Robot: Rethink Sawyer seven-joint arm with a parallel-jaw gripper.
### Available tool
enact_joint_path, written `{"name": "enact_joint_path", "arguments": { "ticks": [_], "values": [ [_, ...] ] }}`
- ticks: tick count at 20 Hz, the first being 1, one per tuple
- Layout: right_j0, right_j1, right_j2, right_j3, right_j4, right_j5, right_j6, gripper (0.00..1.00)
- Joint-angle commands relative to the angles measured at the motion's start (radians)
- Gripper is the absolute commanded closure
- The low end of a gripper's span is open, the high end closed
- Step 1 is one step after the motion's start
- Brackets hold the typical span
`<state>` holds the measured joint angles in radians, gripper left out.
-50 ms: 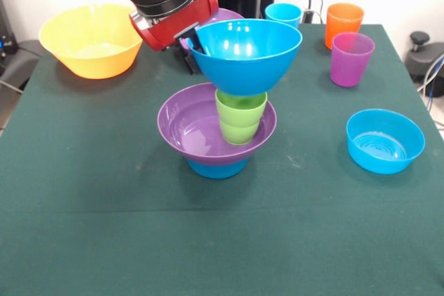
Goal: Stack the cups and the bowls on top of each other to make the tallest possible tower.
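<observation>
My gripper (194,45) pinches the big blue bowl (246,53) at its nine o'clock rim. It's light and slippery, held above the green cup (240,117).

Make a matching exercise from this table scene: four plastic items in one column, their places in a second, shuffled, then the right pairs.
Items:
1. large blue plastic bowl
2. lime green plastic cup
3. large yellow plastic bowl
4. translucent purple plastic cup

Places:
A. standing in the wide purple plastic bowl
B. alone at the table's far left corner
C. held at its rim by the gripper
D. just in front of the orange plastic cup

Pairs: 1-C, 2-A, 3-B, 4-D
</observation>
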<state>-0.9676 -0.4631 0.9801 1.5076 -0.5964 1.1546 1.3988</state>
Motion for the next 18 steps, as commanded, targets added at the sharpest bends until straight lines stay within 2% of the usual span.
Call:
{"name": "enact_joint_path", "arguments": {
  "ticks": [1, 18],
  "values": [
    [0.054, 0.055, -0.052, -0.066, -0.059, 0.037, -0.264, 1.00],
    [0.061, 0.047, -0.063, -0.066, -0.074, 0.046, -0.259, 1.00]
  ]
}}
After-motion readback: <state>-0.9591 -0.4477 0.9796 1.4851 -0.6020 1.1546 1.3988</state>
